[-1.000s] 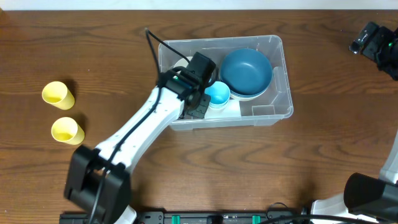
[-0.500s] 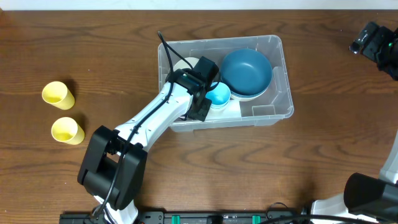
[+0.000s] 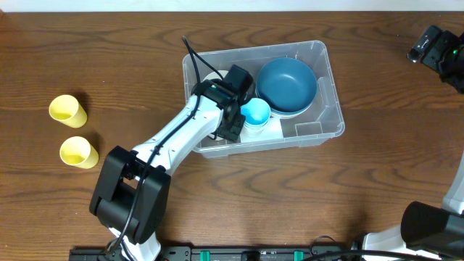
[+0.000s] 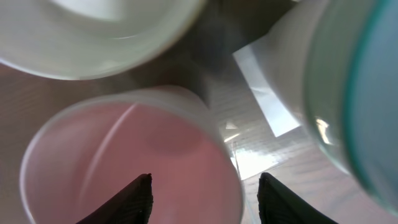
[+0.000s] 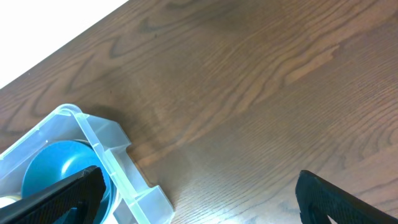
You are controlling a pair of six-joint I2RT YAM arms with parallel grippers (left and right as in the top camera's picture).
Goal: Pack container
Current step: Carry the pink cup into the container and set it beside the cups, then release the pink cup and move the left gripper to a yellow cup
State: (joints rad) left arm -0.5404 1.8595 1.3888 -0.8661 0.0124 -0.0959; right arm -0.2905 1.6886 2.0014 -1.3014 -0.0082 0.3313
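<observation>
The container (image 3: 332, 87), a big clear plastic bin, stands mid-table. In it lie a dark blue bowl (image 3: 287, 83) on a white one, and a light blue cup (image 3: 254, 112). My left gripper (image 3: 230, 127) reaches down into the bin's left part. In the left wrist view a pink cup (image 4: 93, 162) stands upright right under my left gripper (image 4: 205, 186). Its jaws are open, one finger over the cup's inside and one outside its right rim, clear of the wall. My right gripper (image 5: 199, 199) hangs wide open and empty over bare table at the far right.
Two yellow cups (image 3: 67, 110) (image 3: 78, 152) stand on the table at the left. A white bowl (image 4: 93, 31) sits just beyond the pink cup inside the bin. The bin's corner (image 5: 106, 146) shows at the lower left of the right wrist view.
My left gripper's jaws have parted and come down over the pink cup's wall. The left arm has shifted slightly inside the bin. The right arm has not moved.
</observation>
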